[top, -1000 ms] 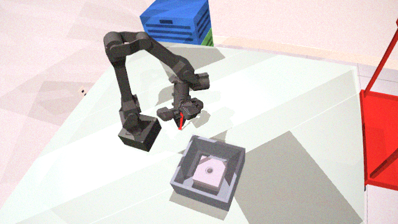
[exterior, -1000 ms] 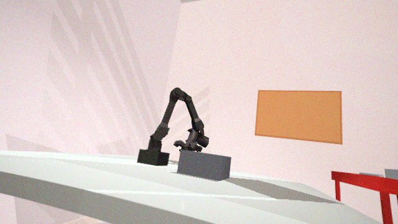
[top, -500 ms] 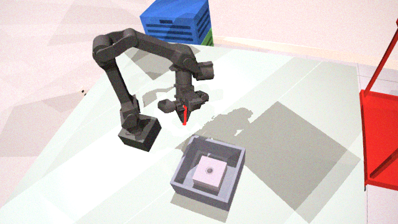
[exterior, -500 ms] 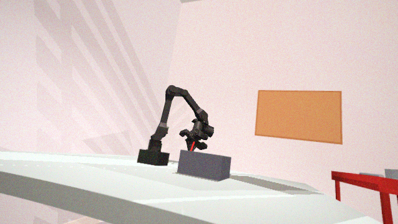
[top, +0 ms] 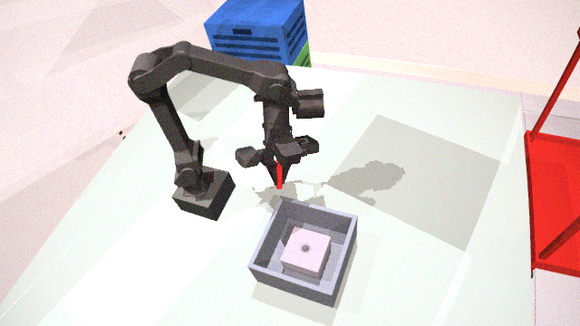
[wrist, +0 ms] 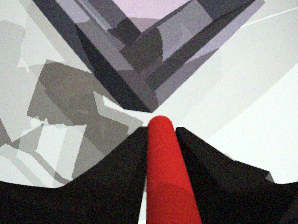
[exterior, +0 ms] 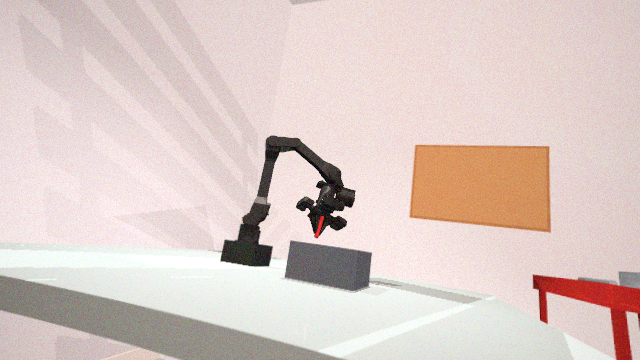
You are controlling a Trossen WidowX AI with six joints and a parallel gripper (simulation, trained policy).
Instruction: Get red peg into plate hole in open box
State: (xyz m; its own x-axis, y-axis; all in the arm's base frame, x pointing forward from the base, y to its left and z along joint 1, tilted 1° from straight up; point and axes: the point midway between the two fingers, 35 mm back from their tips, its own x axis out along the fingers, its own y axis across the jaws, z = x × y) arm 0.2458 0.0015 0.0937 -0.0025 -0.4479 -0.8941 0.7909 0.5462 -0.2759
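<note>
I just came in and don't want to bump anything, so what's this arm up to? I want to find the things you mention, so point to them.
The black arm's gripper (top: 278, 185) (exterior: 317, 234) (wrist: 161, 135) is shut on the red peg (top: 279, 176) (exterior: 319, 226) (wrist: 167, 165) and holds it up in the air. The open grey box (top: 294, 290) (exterior: 320, 265) (wrist: 112, 82) stands near it on the table, with a pale plate (top: 296, 260) inside that has a round hole in its top. The peg is outside the box, so it isn't in the hole yet.

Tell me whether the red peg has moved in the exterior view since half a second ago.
Yes, the red peg is higher: its lower end now shows above the box's top edge.
</note>
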